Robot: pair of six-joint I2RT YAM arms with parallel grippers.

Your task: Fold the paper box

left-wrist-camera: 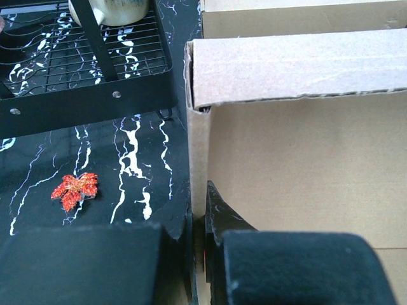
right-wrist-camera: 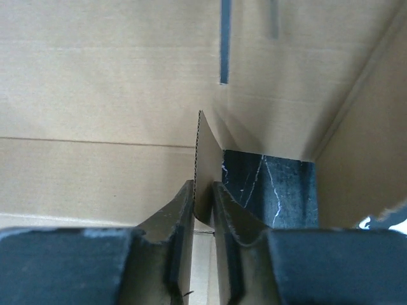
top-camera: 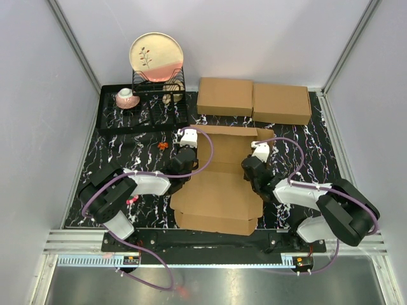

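cup [left-wrist-camera: 117,9] cropped at top, paper box [left-wrist-camera: 299,159] cropped at right

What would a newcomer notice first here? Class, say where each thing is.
The half-folded brown box in the middle of the table draws the eye first, the left gripper pinching its left wall and the right gripper slightly open around a flap on its right side. Next comes the cream and pink plate standing in the rack at rear left.
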